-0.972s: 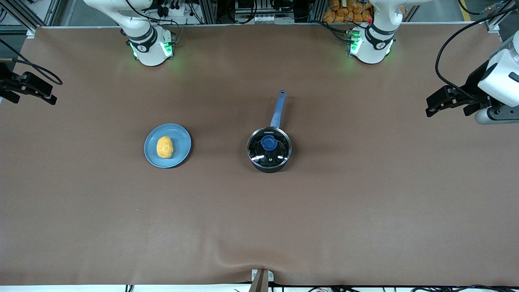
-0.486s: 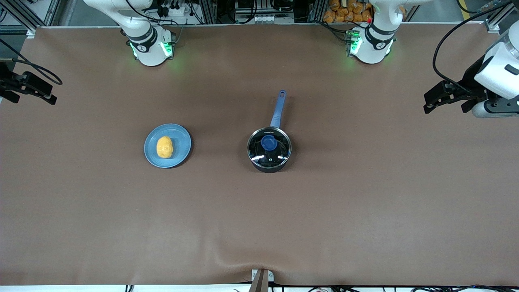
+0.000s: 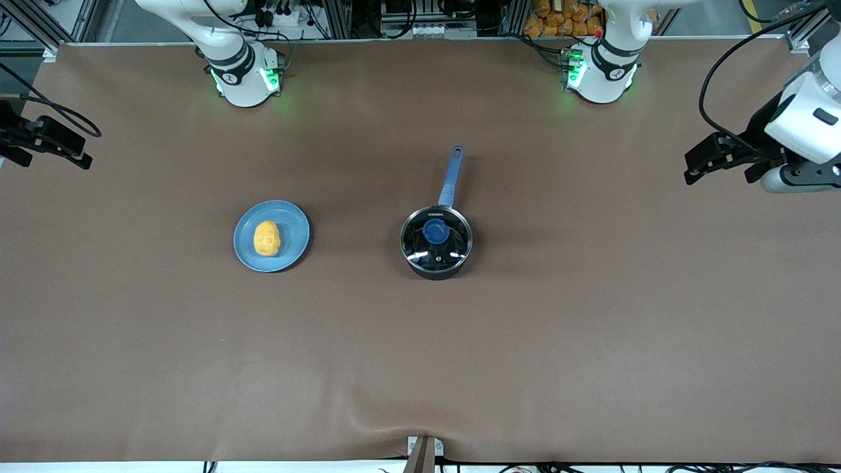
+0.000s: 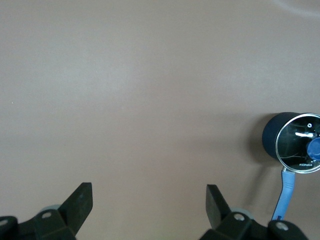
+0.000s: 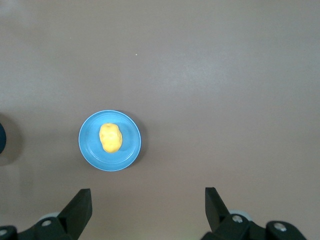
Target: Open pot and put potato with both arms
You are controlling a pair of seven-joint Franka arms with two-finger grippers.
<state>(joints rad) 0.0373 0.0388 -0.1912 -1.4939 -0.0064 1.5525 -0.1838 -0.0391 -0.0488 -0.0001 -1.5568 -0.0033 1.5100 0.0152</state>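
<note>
Both grippers have their fingers spread wide with nothing between them. The left gripper (image 3: 696,164) hangs in the air over the table's edge at the left arm's end, its two black fingertips (image 4: 80,202) apart in the left wrist view. The right gripper (image 3: 49,141) hangs over the edge at the right arm's end, its fingertips (image 5: 79,205) just as wide in the right wrist view.

White lettering runs along the rim of the pot's lid (image 3: 437,240) beside the handle; it is too small to read with certainty.

The table (image 3: 591,341) is covered with a plain brown cloth that puckers slightly at the middle of the edge nearest the front camera. Past the edge where the arm bases stand are metal framing, cables and a heap of orange-yellow objects (image 3: 558,16). Green lights glow on both bases.

The pot (image 3: 436,244) stands near the table's middle, well apart from both grippers, lid on, blue knob (image 3: 435,230) up, its blue handle (image 3: 451,174) pointing toward the bases' edge. The potato (image 3: 267,238) lies on a blue plate (image 3: 295,230), beside the pot toward the right arm's end and well apart from it. In the right wrist view the potato sits clear of the fingers; in the left wrist view the pot is off to one side of them.
</note>
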